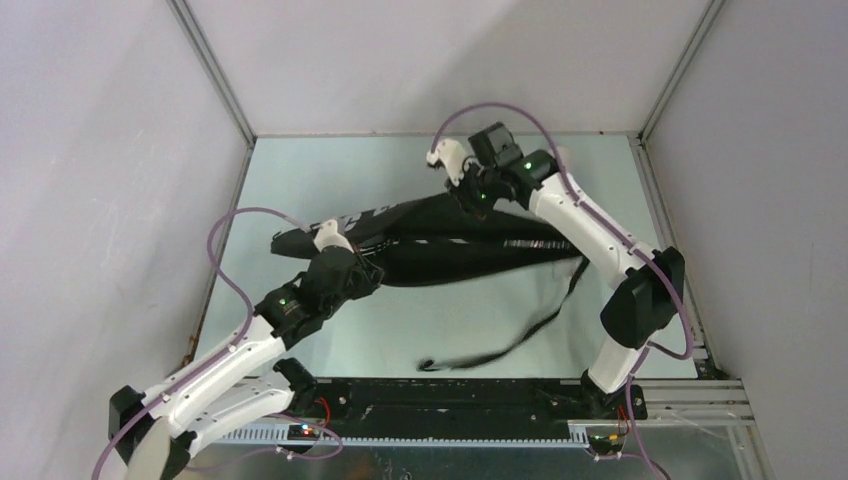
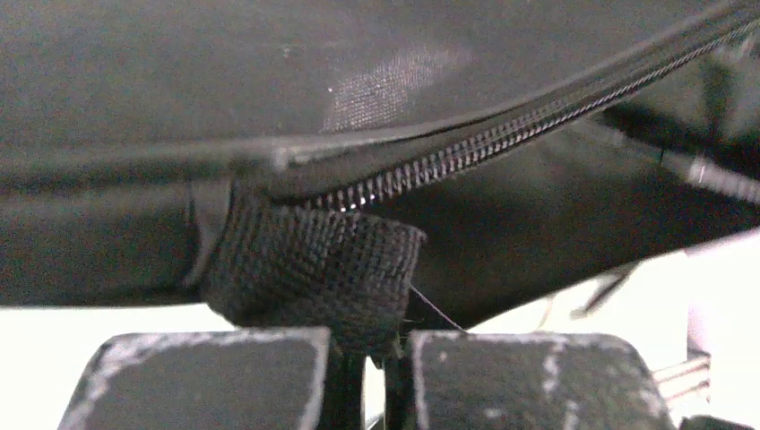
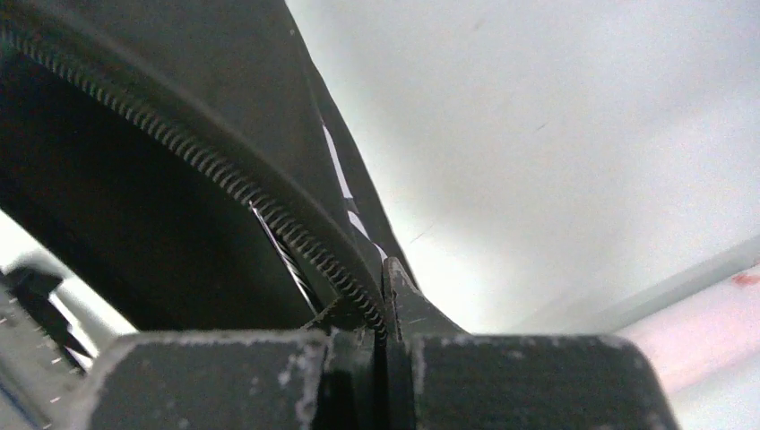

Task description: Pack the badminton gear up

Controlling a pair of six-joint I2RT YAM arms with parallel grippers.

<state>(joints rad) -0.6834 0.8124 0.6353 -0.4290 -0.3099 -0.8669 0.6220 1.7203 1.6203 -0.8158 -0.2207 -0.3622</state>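
Top external: black fabric racket bag (image 1: 440, 250) lies crosswise, left gripper (image 2: 376, 358) pinching its woven loop (image 2: 314, 269), right gripper (image 3: 390, 349) clamped on the zipper edge (image 3: 269, 210).

Arms (image 1: 235, 352): white shells, black joints
Cables (image 1: 490, 105): purple, looped
Joint lights (image 1: 527, 165): green
Left pincer pads (image 2: 197, 381): black, scuffed grey

Pale table (image 1: 330, 170); black racket bag (image 1: 450, 260) (loose strap (image 1: 535, 328)) atop

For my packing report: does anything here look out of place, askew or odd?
The black fabric racket bag gapes unzipped, and its thin black strap trails loose across the table toward the near edge.
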